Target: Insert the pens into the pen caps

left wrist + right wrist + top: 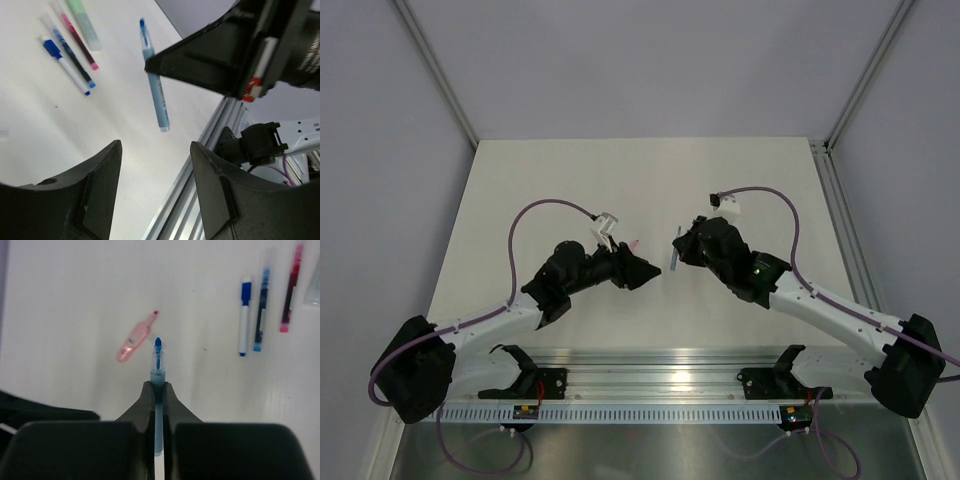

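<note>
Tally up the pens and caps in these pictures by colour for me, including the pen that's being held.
Light blue pen: 1
Dark blue pen: 1
White-and-blue pen: 1
Red pen: 1
Pale pink cap: 1
Mint green cap: 1
Total: 6

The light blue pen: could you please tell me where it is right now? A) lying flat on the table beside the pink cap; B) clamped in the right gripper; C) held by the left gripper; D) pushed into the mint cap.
B: the right gripper is shut on the light blue pen, its tip sticking out ahead; the left gripper stands open and empty.
</note>
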